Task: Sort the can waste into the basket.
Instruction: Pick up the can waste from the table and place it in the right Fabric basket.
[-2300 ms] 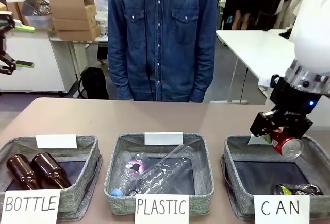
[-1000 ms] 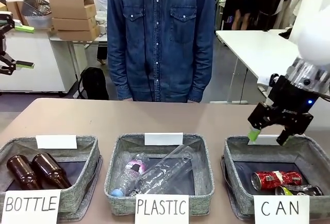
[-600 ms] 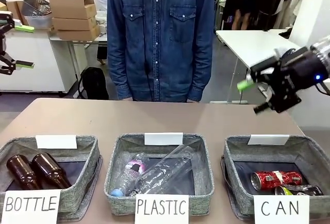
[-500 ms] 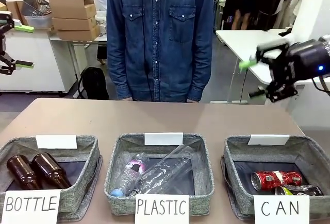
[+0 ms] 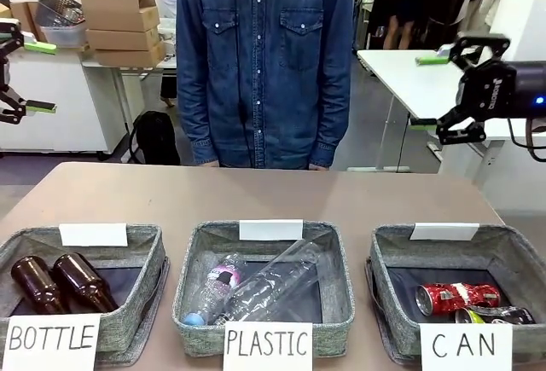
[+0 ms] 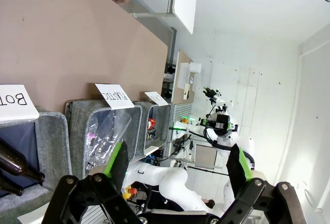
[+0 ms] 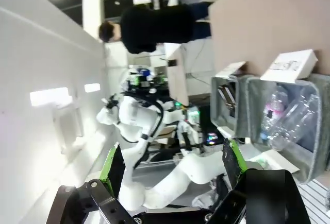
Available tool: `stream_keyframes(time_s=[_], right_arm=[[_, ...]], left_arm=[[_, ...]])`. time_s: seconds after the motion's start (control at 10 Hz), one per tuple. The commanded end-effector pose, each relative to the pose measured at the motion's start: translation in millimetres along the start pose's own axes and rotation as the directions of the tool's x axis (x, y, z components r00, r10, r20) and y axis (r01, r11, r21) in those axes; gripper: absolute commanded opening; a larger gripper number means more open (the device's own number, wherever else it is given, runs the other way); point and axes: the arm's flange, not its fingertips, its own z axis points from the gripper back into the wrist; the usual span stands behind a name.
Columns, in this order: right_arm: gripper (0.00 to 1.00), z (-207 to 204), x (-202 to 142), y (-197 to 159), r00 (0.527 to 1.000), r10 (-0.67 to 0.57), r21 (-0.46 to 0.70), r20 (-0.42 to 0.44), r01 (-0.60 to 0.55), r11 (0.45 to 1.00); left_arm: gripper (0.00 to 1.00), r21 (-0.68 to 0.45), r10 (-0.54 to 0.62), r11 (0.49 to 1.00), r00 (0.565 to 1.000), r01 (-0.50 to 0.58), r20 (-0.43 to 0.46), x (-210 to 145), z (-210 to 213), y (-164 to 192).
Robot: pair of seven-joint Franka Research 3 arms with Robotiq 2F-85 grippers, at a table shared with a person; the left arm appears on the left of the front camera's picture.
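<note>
The red can lies on its side in the grey basket behind the "CAN" sign. A dark can lies beside it at the front right. High above the basket's far right corner, my right gripper is turned sideways, open and holding nothing. My left gripper hangs open at the far left edge, well above the table. The left wrist view looks past open fingers at the three baskets, with the red can a small spot in the farthest one. Open fingers frame the right wrist view.
The middle basket, signed "PLASTIC", holds clear plastic bottles. The left one, signed "BOTTLE", holds two brown glass bottles. A person in a denim shirt stands at the table's far side. The tabletop behind the baskets is bare.
My right gripper let go of the red can, which dropped into the CAN basket. The gripper then rose, swung up and turned sideways. The left gripper stayed still.
</note>
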Motion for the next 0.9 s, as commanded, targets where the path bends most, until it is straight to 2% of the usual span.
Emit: stream_keyframes(time_s=[0.0, 0.8], right_arm=[[1.00, 1.3, -5.2, 4.5, 1.000, 0.009, -0.058, -0.015, -0.010, 0.998], [1.00, 1.3, -5.2, 4.5, 1.000, 0.009, -0.058, -0.015, -0.010, 0.998]], left_arm=[[1.00, -0.001, -0.011, 1.000, 1.000, 0.011, -0.008, -1.8, 2.6, 0.0], [1.00, -0.001, -0.011, 1.000, 1.000, 0.011, -0.008, -1.8, 2.6, 0.0]])
